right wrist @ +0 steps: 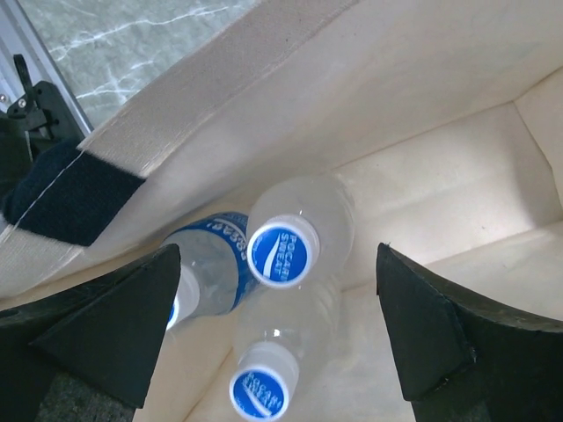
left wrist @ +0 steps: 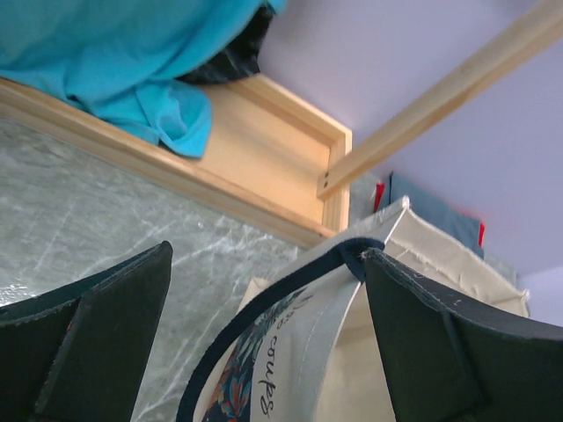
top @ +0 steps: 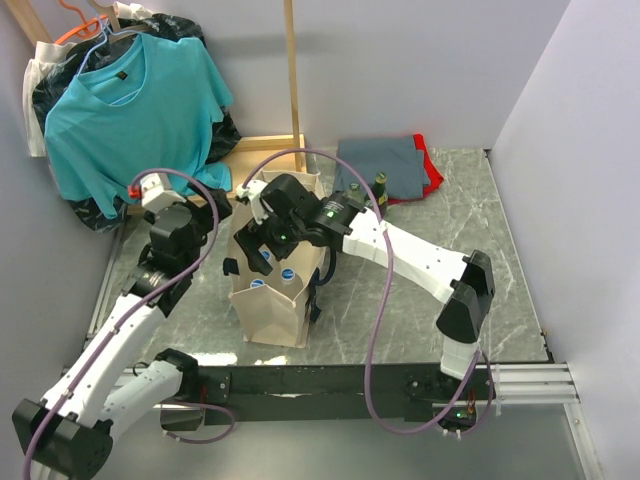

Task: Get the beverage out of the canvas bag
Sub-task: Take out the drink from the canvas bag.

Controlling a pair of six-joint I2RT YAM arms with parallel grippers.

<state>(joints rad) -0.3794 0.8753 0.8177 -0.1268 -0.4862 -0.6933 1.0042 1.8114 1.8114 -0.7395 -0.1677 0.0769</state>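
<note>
The grey marbled tabletop starts just beyond the arm bases. On it the tall beige canvas bag stands upright, left of centre, with its mouth open. Down inside the bag sit three clear plastic bottles with blue caps, packed close together. One of them shows a blue label on its side.

The right claw hangs over the bag's mouth. Its two dark fingers are spread wide, and the bottles lie below the gap between them, touching neither finger.

The left claw is at the bag's far left corner, and its fingers are also spread apart. In its wrist view a black strap handle arches up between the fingers and reaches the tip of one. I cannot tell whether strap and finger touch.

Further back, a light wooden frame rests at the far left of the tabletop. A turquoise T-shirt hangs over a black plastic bag beside it. Folded grey and red cloth lies at the far edge, right of the frame.
</note>
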